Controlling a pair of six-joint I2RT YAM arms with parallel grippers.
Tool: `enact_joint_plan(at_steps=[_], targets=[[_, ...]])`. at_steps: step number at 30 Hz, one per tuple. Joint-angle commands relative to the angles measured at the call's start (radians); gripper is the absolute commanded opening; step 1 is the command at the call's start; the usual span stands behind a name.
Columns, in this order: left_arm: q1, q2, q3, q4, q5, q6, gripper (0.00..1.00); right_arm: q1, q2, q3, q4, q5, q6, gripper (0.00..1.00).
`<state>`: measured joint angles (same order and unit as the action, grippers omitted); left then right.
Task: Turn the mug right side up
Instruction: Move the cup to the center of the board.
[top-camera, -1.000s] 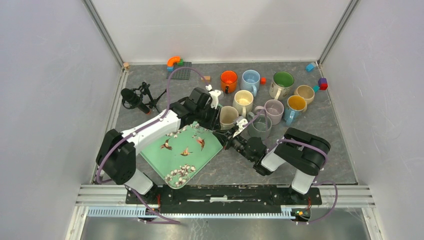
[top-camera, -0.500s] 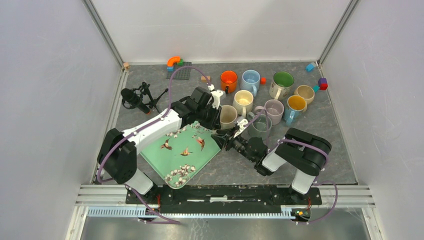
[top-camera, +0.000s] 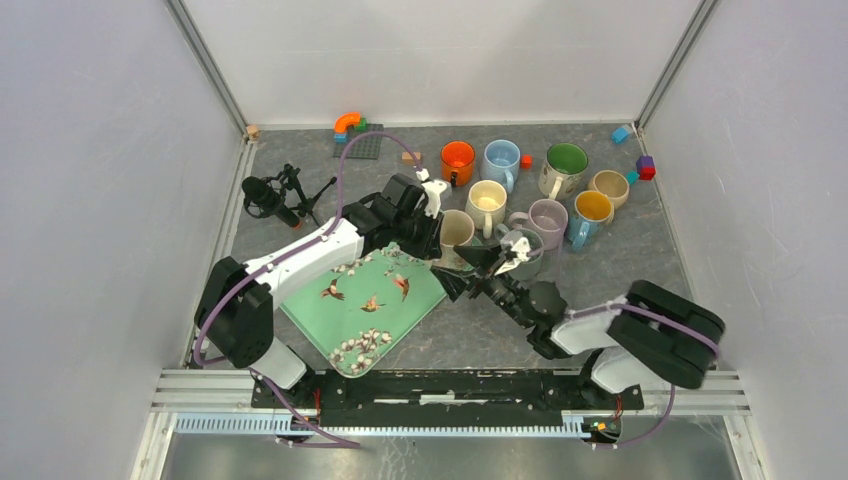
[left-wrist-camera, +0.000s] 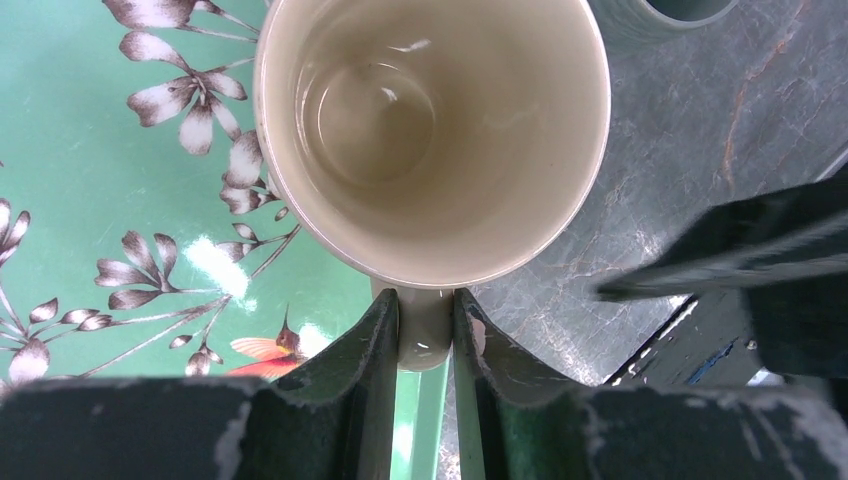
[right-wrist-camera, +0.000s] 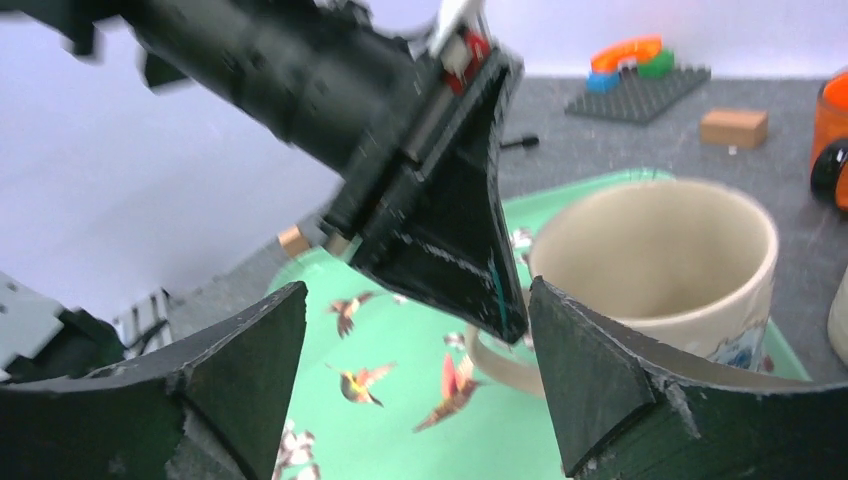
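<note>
A beige mug (top-camera: 458, 229) is held mouth up above the far right corner of the green bird-patterned tray (top-camera: 350, 300). My left gripper (top-camera: 428, 232) is shut on its handle. From the left wrist the mug (left-wrist-camera: 430, 130) shows its empty inside, and the handle (left-wrist-camera: 425, 330) is pinched between both fingers of my left gripper (left-wrist-camera: 425, 325). My right gripper (top-camera: 468, 272) is open just in front of the mug, touching nothing. In the right wrist view the right gripper (right-wrist-camera: 415, 300) frames the left arm's black finger (right-wrist-camera: 440, 200) and the mug (right-wrist-camera: 660, 250) behind it.
Several upright mugs crowd the back, among them an orange mug (top-camera: 458, 160), a blue mug (top-camera: 501, 160) and a grey mug (top-camera: 522, 250) right behind my right gripper. A microphone on a stand (top-camera: 268, 197) sits at the left. Toy bricks (top-camera: 350, 123) lie at the back edge.
My right gripper has gone from shut to wide open, and its arm has swung right and drawn back a little. The left gripper keeps its hold on the mug's handle.
</note>
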<state>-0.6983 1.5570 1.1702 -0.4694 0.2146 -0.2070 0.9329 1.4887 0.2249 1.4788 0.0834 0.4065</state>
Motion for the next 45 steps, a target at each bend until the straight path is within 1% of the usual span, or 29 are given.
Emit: enact_joint_plan(at_steps=[1, 5, 6, 10, 15, 20, 23, 26, 29, 31, 34, 37, 42, 45], targets=[[0.003, -0.027, 0.039, -0.003, -0.045, 0.015, 0.09, -0.006, -0.167, -0.025, -0.075, 0.021, -0.005, 0.88], [0.003, -0.028, 0.039, -0.003, -0.053, 0.009, 0.14, -0.008, -0.349, -0.032, -0.311, 0.083, -0.024, 0.94], [0.002, -0.028, 0.037, -0.003, -0.056, 0.009, 0.15, -0.009, -0.398, -0.027, -0.371, 0.105, -0.025, 0.97], [-0.005, -0.028, 0.035, -0.004, -0.067, 0.011, 0.21, -0.013, -0.559, 0.043, -0.701, 0.236, -0.026, 0.98], [-0.030, -0.010, 0.049, -0.017, -0.101, 0.017, 0.30, -0.014, -0.661, 0.180, -1.059, 0.389, 0.000, 0.98], [-0.054, 0.004, 0.060, -0.027, -0.155, 0.008, 0.37, -0.015, -0.711, 0.305, -1.324, 0.537, 0.053, 0.98], [-0.065, 0.009, 0.059, -0.029, -0.176, 0.008, 0.40, -0.014, -0.738, 0.343, -1.395, 0.571, 0.052, 0.98], [-0.077, 0.018, 0.057, -0.028, -0.193, 0.009, 0.45, -0.015, -0.767, 0.360, -1.437, 0.582, 0.040, 0.98], [-0.091, 0.029, 0.055, -0.024, -0.212, 0.011, 0.48, -0.017, -0.782, 0.389, -1.476, 0.585, 0.027, 0.98], [-0.100, 0.032, 0.053, -0.016, -0.211, 0.012, 0.49, -0.019, -0.773, 0.424, -1.539, 0.584, 0.018, 0.98], [-0.104, 0.040, 0.050, -0.006, -0.243, 0.014, 0.50, -0.040, -0.735, 0.495, -1.616, 0.545, -0.014, 0.98], [-0.107, 0.049, 0.041, 0.010, -0.248, 0.011, 0.50, -0.091, -0.679, 0.550, -1.676, 0.473, -0.050, 0.98], [-0.113, 0.073, 0.032, 0.033, -0.250, 0.011, 0.49, -0.188, -0.617, 0.564, -1.684, 0.331, -0.080, 0.98], [-0.116, 0.088, 0.034, 0.036, -0.260, 0.017, 0.48, -0.227, -0.604, 0.564, -1.673, 0.286, -0.081, 0.98]])
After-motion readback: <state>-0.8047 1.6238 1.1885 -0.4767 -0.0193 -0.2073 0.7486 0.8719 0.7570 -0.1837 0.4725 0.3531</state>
